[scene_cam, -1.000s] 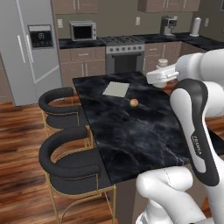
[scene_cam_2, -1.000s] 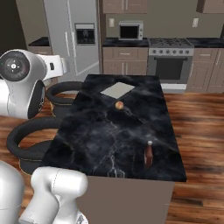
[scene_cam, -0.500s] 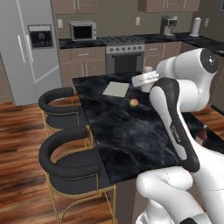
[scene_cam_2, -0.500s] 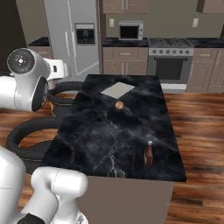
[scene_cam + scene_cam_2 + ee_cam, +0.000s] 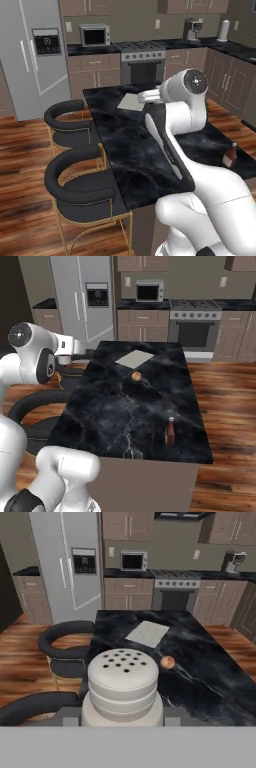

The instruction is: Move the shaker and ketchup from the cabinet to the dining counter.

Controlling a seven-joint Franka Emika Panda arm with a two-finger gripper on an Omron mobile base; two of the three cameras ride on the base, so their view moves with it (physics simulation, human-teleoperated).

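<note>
Hand view shows you the polished black marble worktop (image 5: pixel 210 662), hard and slick, stretching toward twelve o'clock. The glossy, rigid ketchup (image 5: pixel 170 432) already stands at the worktop's five o'clock corner in the right base view. Your pincer (image 5: pixel 122 716) grips the shaker (image 5: pixel 123 684), a light, smooth, ribbed cylinder with a perforated cap, high on its body; it could slip.

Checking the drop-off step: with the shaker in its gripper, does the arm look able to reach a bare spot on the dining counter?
Probably yes: the gripper holds the shaker beside the dining counter, with open marble near the ketchup.
</note>
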